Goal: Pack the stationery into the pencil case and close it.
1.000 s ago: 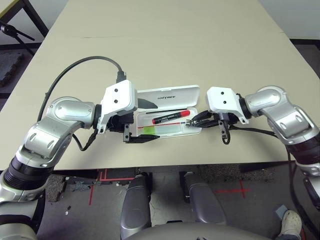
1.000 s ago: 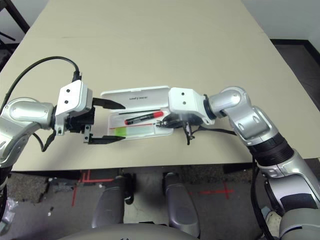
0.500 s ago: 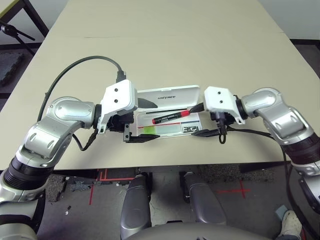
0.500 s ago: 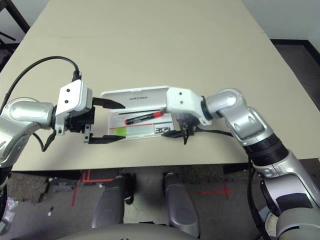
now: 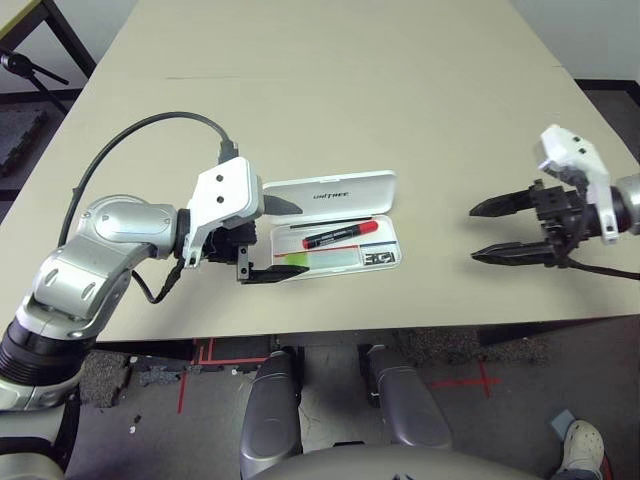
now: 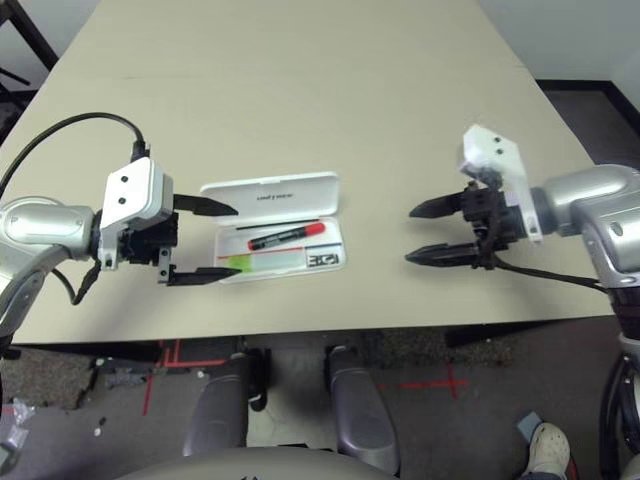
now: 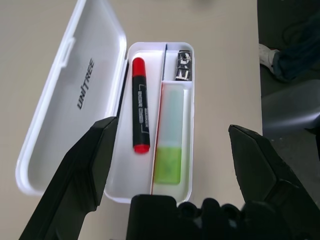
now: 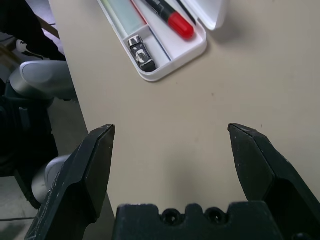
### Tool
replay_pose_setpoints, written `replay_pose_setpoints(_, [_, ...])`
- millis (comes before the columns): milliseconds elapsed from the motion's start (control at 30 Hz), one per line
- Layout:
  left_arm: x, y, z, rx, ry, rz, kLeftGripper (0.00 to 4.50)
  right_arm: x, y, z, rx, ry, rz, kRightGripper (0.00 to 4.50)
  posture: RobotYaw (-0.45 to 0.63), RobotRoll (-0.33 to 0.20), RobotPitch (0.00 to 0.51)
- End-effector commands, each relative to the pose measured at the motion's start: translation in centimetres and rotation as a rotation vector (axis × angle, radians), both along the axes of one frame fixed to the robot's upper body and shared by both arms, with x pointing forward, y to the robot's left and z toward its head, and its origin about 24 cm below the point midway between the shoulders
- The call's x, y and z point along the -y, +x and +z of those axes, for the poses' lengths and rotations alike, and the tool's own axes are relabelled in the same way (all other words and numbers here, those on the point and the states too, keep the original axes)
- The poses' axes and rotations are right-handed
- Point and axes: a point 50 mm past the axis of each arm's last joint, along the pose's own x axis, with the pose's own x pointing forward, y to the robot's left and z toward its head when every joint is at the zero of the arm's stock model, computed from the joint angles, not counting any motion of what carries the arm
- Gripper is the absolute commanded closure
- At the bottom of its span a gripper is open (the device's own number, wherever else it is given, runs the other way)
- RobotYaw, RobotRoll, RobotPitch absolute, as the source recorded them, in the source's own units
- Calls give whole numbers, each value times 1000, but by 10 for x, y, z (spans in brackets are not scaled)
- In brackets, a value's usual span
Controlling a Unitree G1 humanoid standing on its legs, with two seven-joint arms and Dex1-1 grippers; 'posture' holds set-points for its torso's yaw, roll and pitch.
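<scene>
White pencil case [image 5: 335, 192] open w/ 1 highlighter [image 7: 170, 139], 1 marker [image 7: 140, 118], 1 block [image 7: 183, 66]; left gripper [image 5: 278, 240] & right gripper [image 5: 496, 231] both released.

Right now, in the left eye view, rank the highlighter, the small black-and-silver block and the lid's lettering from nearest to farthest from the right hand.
1. Black-and-silver block: at the case's end toward the right hand.
2. UNITREE lettering: on the open lid, behind the tray.
3. Green highlighter: front compartment, toward the left hand.
</scene>
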Motion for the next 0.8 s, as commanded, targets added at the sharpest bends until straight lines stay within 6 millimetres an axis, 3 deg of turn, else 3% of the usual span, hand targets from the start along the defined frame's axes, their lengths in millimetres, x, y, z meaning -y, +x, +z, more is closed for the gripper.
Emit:
replay_pose_setpoints(33, [-20,3,-6,-35,87,93,949,-1,1,-2,2,20,2,0,-85,0,184])
replay_pose_setpoints(233, [-55,11,-26,-42,295,226,3276,-3,2,-4,3,22,6,0,-85,0,184])
replay_pose_setpoints(333, [-61,17,-31,-18,319,251,4389,-4,2,-4,5,22,11,0,-83,0,190])
replay_pose_setpoints(800, [-46,58,-37,116,-4,295,4451,-9,0,-6,0,32,28,0,-96,0,197])
